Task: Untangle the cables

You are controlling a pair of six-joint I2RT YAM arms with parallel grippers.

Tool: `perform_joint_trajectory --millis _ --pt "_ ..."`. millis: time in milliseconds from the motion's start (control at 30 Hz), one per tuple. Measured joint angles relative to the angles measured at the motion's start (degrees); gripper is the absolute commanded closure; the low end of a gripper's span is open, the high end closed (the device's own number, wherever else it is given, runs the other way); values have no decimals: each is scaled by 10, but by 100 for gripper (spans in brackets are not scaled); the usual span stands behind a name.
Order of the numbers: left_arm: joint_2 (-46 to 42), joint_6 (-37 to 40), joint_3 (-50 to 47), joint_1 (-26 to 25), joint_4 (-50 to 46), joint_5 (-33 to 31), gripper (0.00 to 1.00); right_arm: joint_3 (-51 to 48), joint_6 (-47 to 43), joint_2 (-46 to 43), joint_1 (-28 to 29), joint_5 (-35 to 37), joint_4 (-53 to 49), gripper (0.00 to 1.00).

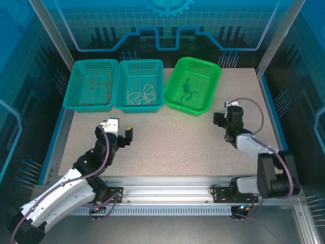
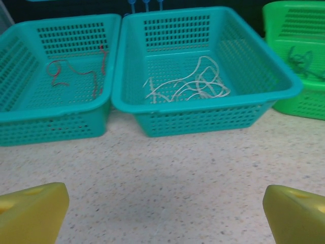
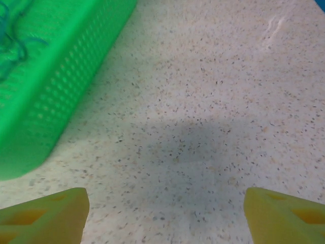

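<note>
Red cables [image 2: 76,75] [image 1: 94,84] lie in the left teal basket [image 1: 72,96]. White cables [image 2: 190,86] [image 1: 140,94] lie loosely coiled in the middle teal basket [image 1: 121,99]. Dark green cables [image 1: 186,91] [image 2: 300,58] sit in the bright green basket [image 1: 216,81]. My left gripper [image 1: 127,136] [image 2: 167,216] is open over bare table in front of the teal baskets, nothing between its yellow fingers [image 2: 30,211]. My right gripper [image 1: 222,120] [image 3: 165,216] is open over bare table beside the green basket [image 3: 56,86], holding nothing.
The three baskets stand in a row along the back of the speckled table [image 1: 172,142]. A blue raised rim [image 1: 269,99] borders the table sides. Open tabletop lies between the two arms.
</note>
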Motion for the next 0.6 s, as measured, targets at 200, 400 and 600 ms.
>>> perform_joint_trajectory --millis 200,400,600 --pt "0 4 -22 22 17 -10 1 -30 -34 58 1 9 116 0" --pt "11 32 -61 69 73 3 1 -83 -69 68 2 -32 231 0" --pt "101 47 -87 167 182 63 1 -85 -79 70 2 -51 266 0"
